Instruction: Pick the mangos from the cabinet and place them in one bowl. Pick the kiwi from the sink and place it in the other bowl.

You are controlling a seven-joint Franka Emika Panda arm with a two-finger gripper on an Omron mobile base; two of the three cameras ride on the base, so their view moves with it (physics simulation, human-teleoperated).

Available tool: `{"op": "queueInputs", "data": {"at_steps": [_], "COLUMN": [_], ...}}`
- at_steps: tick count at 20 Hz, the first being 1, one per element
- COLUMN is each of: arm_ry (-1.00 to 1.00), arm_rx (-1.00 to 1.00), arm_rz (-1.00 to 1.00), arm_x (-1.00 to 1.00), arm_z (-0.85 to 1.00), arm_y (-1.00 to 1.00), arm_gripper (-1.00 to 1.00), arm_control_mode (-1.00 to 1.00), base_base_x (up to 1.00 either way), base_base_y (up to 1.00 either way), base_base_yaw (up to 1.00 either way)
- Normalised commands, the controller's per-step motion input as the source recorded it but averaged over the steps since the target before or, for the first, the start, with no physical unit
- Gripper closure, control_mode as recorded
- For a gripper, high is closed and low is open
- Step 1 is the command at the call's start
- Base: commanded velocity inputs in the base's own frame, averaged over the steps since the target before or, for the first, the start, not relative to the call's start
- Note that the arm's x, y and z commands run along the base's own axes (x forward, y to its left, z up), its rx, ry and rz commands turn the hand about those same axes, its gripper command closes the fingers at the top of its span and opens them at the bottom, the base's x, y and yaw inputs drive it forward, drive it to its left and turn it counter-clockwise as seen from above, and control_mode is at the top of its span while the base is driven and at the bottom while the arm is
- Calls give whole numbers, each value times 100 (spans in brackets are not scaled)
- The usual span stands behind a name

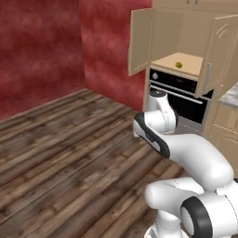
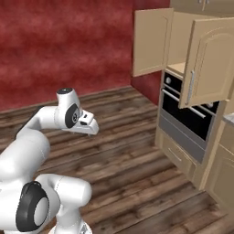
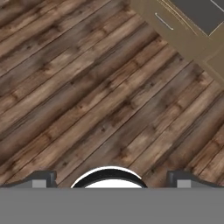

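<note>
The tan cabinet (image 1: 139, 42) hangs on the wall with both panelled doors swung open; it also appears at the upper right (image 2: 153, 41). On its plain shelf (image 1: 186, 67) lies one small yellow-green mango (image 1: 178, 65). The second mango, the kiwi, the sink and both bowls are out of view. My gripper (image 2: 89, 127) hangs low over the wooden floor, well short of the cabinet and far below its shelf. In the hand view the gripper (image 3: 112, 177) is open, its fingertips (image 3: 41, 179) set wide apart with nothing between them, pointing down at floor planks.
A black built-in oven (image 1: 183, 93) sits under the cabinet, with tan drawers (image 2: 180, 155) below it. The open right cabinet door (image 2: 210, 59) juts out over the oven. A grey counter edge (image 1: 231, 94) shows at far right. Red walls (image 1: 42, 46) enclose the wooden floor (image 1: 60, 153).
</note>
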Motion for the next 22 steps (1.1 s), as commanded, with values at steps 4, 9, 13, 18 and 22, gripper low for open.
{"op": "queueInputs", "data": {"at_steps": [4, 9, 13, 18, 22], "arm_ry": [0, 0, 0, 0, 0], "arm_rx": [0, 0, 0, 0, 0], "arm_rz": [0, 0, 0, 0, 0], "arm_x": [0, 0, 0, 0, 0], "arm_z": [0, 0, 0, 0, 0], "arm_y": [0, 0, 0, 0, 0], "arm_gripper": [-100, -100, -100, -100, -100], "arm_control_mode": [100, 100, 100, 100, 100], "base_base_x": [17, 53, 57, 48, 47], "base_base_y": [8, 37, 37, 29, 31], "base_base_yaw": [-40, -28, -26, -29, -29]}}
